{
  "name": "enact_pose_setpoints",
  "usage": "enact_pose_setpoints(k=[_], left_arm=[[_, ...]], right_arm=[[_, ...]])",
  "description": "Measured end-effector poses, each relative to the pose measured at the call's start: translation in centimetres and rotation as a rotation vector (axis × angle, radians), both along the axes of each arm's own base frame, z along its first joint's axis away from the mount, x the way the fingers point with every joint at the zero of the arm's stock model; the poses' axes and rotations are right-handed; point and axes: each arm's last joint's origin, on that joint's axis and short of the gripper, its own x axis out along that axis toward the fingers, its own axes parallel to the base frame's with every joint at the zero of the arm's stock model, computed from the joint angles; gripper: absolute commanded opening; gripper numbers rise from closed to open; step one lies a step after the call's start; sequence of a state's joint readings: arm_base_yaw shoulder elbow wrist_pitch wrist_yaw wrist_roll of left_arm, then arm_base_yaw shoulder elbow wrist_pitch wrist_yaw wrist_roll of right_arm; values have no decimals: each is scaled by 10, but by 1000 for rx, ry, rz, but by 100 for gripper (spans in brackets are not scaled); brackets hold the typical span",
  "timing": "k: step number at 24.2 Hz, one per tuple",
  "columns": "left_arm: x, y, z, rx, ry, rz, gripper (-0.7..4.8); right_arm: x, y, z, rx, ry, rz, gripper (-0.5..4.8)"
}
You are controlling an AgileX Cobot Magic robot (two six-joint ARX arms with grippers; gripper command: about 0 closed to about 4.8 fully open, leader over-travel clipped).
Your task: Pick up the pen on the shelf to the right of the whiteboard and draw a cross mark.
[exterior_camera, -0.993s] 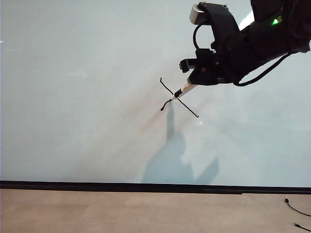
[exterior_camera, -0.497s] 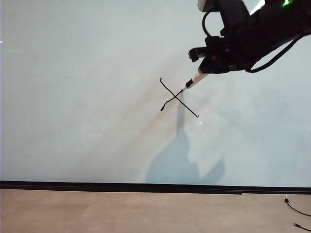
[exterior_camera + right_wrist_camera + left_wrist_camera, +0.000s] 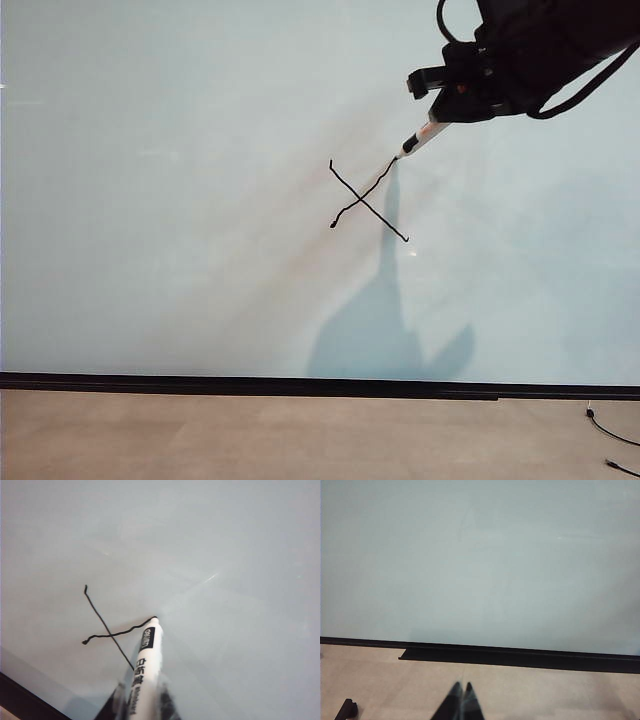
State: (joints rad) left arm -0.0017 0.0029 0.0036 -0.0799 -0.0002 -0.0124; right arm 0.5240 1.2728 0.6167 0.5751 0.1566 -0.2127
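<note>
We've got the right gripper (image 3: pixel 447 112) up near the top right corner of the whiteboard (image 3: pixel 180 200), clamped on the pen (image 3: pixel 424 136). In the exterior view the pen sticks out of it slanting down and toward the left, and its dark tip sits right at the upper right end of one stroke of the cross mark (image 3: pixel 366 200). From the right wrist view the pen (image 3: pixel 145 670) runs straight out between the two fingers (image 3: pixel 116 705), white barrel with black lettering and a black label near the tip. The tip is touching the board exactly where the wavy stroke of the cross mark (image 3: pixel 112 630) ends. The other stroke is straighter and crosses it about midway, so both diagonals are on the board.

The cross sits a bit right of the board's middle, well above the black strip (image 3: pixel 300 385) along its lower edge. The arm throws a big soft shadow on the board below the cross.

The left gripper (image 3: pixel 460 700) is low down in front of the board's bottom edge, well apart from the drawing. Its two fingertips are pressed together with nothing between them, hovering over the tan floor (image 3: pixel 545 695). A small black cable (image 3: pixel 610 432) lies at the floor's right edge.
</note>
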Motion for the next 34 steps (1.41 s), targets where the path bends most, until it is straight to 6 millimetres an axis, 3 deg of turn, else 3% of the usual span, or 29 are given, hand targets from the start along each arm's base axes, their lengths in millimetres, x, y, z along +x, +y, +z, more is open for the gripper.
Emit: enact_pose_setpoints(k=[14,20,26,27,32,34], left_arm=[[0,0,0,0,0,0,-4],[0,0,0,0,0,0,-4],[0,0,0,0,0,0,-4],[0,0,0,0,0,0,-4],[0,0,0,0,0,0,-4],[0,0,0,0,0,0,-4]], right_arm=[[-5,-3,4,-12,7,-12,-9],[-41,2,23,-44,-10,70,-9],[-82,-26,38,7,-115,25,-9],[-97,-38,38,14,-123,7,-9],[-124,-59,27,21,-133,-12,-9],[-139,-71,11,13,-122,-36,-9]])
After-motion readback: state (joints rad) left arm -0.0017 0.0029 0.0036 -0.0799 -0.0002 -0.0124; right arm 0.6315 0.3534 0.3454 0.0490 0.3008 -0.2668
